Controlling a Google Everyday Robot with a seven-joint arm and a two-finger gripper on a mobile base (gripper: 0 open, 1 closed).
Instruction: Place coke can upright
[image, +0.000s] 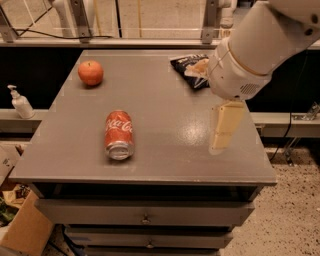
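The coke can (119, 134) lies on its side on the grey table (165, 165), left of the middle, with its silver top end facing the front edge. My gripper (223, 131) hangs over the right part of the table, well to the right of the can and not touching it. The white arm behind it reaches in from the upper right and hides part of the chip bag.
A round red-orange apple (90, 72) sits at the back left of the table. A dark blue chip bag (189, 69) lies at the back right. A soap dispenser (20, 102) stands on a ledge to the left. A cardboard box (25, 232) sits on the floor at the lower left.
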